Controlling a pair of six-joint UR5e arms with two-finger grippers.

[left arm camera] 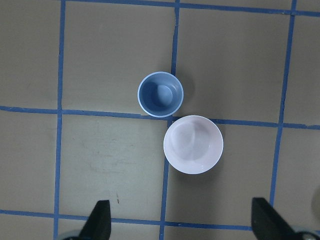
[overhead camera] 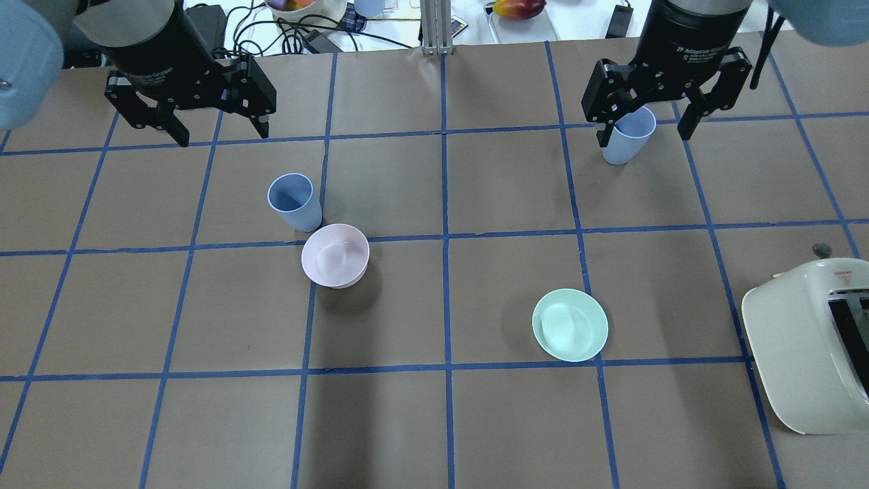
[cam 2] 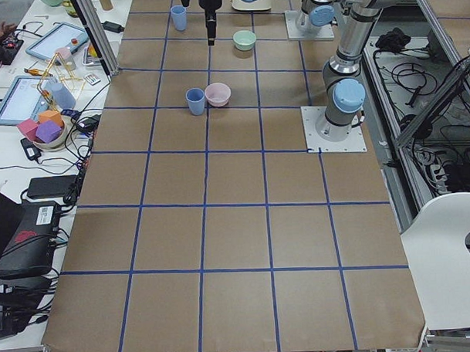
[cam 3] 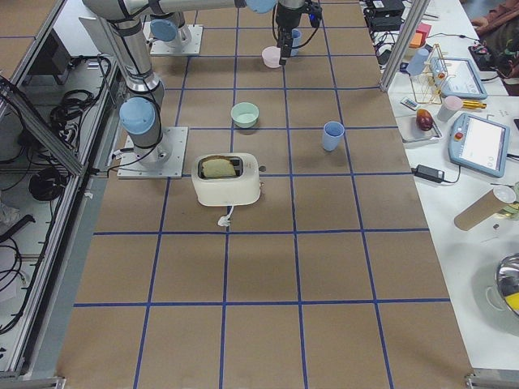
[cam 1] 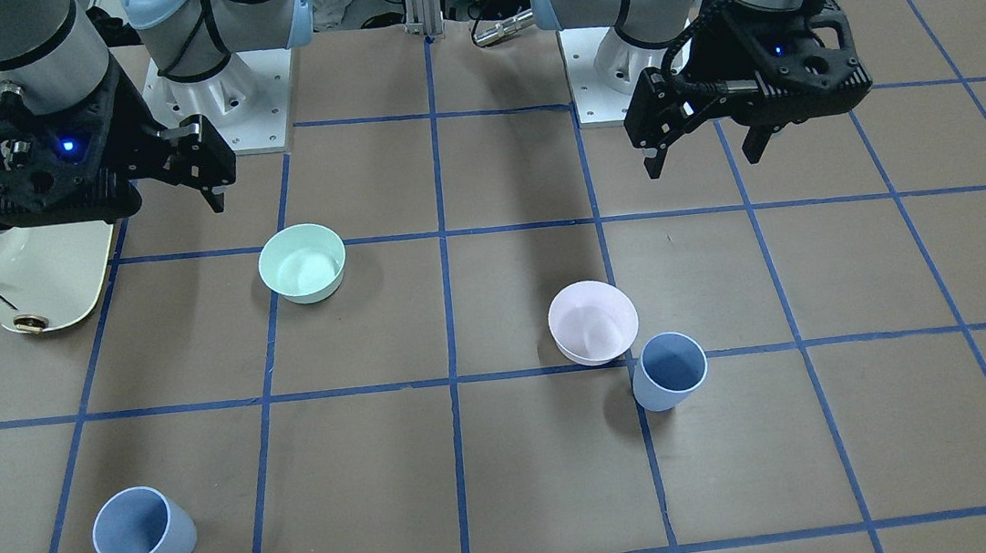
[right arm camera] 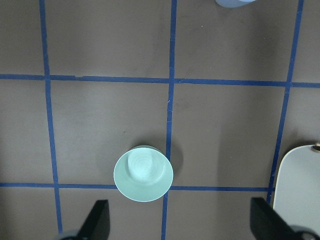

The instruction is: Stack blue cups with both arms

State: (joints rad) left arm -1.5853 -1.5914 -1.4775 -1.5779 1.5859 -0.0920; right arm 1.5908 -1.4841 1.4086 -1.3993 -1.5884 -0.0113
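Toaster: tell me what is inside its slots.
A browned bread slice sits in the toaster, its top showing. The rest of the slice is hidden inside the toaster body, and the slot bottoms cannot be seen.

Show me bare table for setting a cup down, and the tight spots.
Bare: the squares between pink bowl and mint-green bowl, and between that bowl and the far blue cup. Tight: the other blue cup stands right beside the pink bowl; the toaster fills the right edge.
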